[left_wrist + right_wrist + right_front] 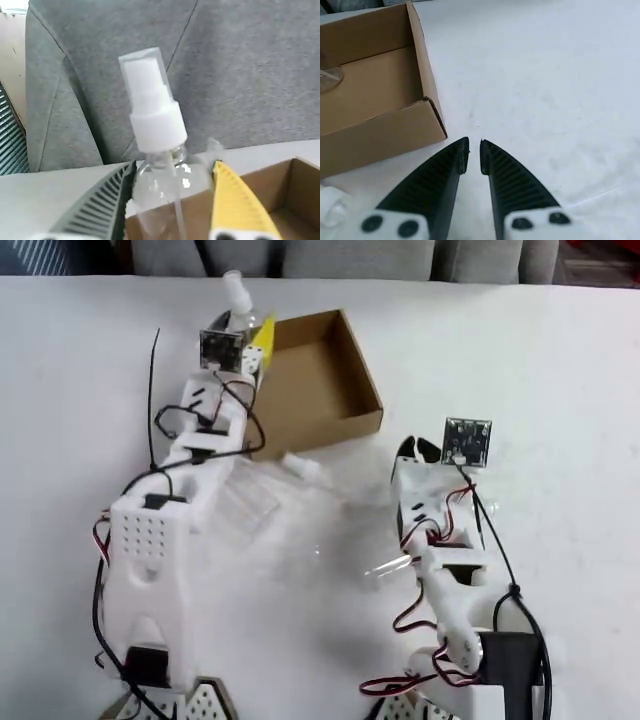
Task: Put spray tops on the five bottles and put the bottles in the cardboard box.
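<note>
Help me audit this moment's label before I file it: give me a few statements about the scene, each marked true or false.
1. The left pincer grips a clear bottle. True.
2. That bottle lacks a spray top. False: a white one is on it.
3. The right pincer holds a bottle. False: it holds nothing and sits over the table beside the cardboard box.
4. Loose bottles lie on the table near the box. True.

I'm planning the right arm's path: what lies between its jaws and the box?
Only bare table, seen in the right wrist view; nothing sits between them and the box.
</note>
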{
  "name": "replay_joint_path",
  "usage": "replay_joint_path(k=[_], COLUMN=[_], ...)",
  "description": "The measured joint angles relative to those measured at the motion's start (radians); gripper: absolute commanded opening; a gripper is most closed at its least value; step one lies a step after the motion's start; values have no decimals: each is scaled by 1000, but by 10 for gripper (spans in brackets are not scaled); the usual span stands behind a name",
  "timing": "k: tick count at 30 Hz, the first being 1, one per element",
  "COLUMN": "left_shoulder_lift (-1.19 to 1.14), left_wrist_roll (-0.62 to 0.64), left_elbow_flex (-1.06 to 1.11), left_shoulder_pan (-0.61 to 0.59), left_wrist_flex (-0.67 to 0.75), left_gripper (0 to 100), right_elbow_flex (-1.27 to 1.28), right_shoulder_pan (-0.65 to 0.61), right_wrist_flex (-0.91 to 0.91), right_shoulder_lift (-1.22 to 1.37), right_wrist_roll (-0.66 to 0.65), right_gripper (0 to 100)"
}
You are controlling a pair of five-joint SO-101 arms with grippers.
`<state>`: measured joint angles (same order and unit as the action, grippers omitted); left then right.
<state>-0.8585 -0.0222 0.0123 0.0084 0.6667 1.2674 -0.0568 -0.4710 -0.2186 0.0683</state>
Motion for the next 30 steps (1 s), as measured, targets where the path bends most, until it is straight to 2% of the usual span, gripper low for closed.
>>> replay_joint_path(k=[14, 19, 30], left_shoulder_lift=[5, 5, 34], left_wrist_roll=[3, 6, 71], left_elbow_flex=[2, 0, 15], left_shoulder_pan=[2, 0, -14], left_wrist_flex=[-35, -44, -152], left_gripper=[247, 305, 310], right_elbow_flex=[0, 0, 0], right_shoulder_pan=[0, 0, 0], right_wrist_flex=[0, 0, 0], right_shoulder_lift=[0, 0, 0], right_wrist_roll=[0, 0, 0], right_gripper=[16, 16, 16])
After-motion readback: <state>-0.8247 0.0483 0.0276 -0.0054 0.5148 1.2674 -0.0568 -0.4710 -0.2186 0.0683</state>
